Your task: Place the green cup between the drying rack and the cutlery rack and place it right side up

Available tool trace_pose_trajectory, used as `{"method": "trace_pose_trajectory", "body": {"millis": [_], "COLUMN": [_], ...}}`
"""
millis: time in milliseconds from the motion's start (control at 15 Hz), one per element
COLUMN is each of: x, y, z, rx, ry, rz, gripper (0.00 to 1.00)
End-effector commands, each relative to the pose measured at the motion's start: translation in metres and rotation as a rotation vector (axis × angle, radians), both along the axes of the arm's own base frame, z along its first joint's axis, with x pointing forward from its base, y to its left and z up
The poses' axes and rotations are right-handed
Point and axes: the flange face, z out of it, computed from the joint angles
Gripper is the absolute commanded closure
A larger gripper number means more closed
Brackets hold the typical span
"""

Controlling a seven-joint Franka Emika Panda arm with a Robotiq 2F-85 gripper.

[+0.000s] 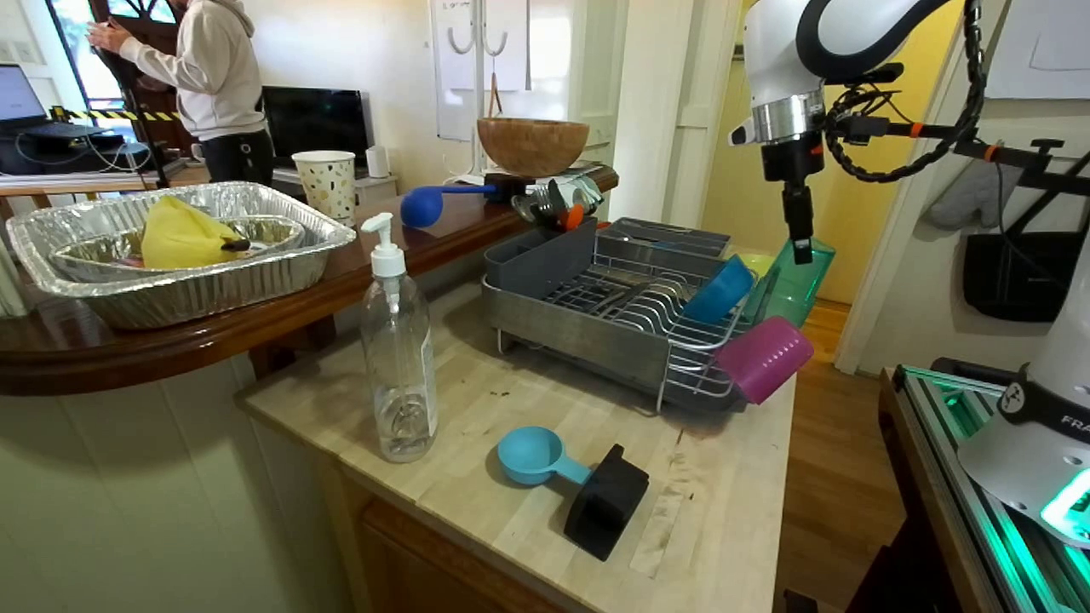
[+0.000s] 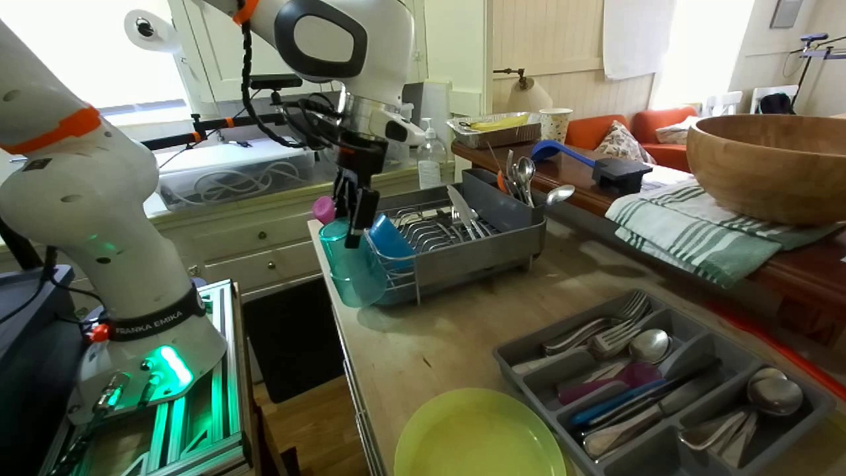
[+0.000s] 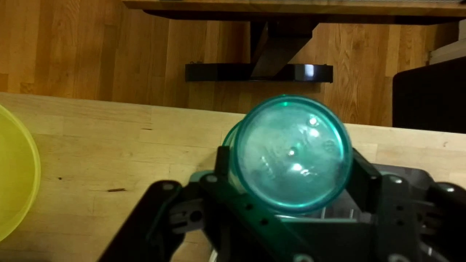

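The green cup (image 1: 799,294) is upside down and tilted at the end of the drying rack (image 1: 579,328), with its closed base up. It also shows in an exterior view (image 2: 360,277), outside the rack's corner (image 2: 476,264) near the counter edge. My gripper (image 1: 800,243) points down at the cup; its fingers (image 2: 357,211) straddle it. In the wrist view the fingers (image 3: 291,165) lie on both sides of the cup's base (image 3: 291,134) without a clear gap. Whether they press on it cannot be told. The cutlery rack (image 2: 661,456) is a grey compartment tray holding cutlery.
A magenta cup (image 1: 764,359) and a blue cup (image 1: 719,289) hang at the same rack end. A yellow-green plate (image 2: 479,430) lies beside the cutlery rack. Wooden counter surface (image 2: 423,357) lies between the two racks. The counter edge (image 3: 182,108) runs close to the cup.
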Motion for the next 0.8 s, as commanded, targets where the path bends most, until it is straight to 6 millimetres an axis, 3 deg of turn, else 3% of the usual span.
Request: {"method": "trace_pose_trajectory", "body": {"millis": [0,733], "x": [-0.004,-0.009], "y": [0.0,-0.004], "z": [0.017,0.075], "rx": [0.061,0.058], "ry": [0.001,0.146], "rz": [0.019,0.041], "gripper": [0.5,0.5]}}
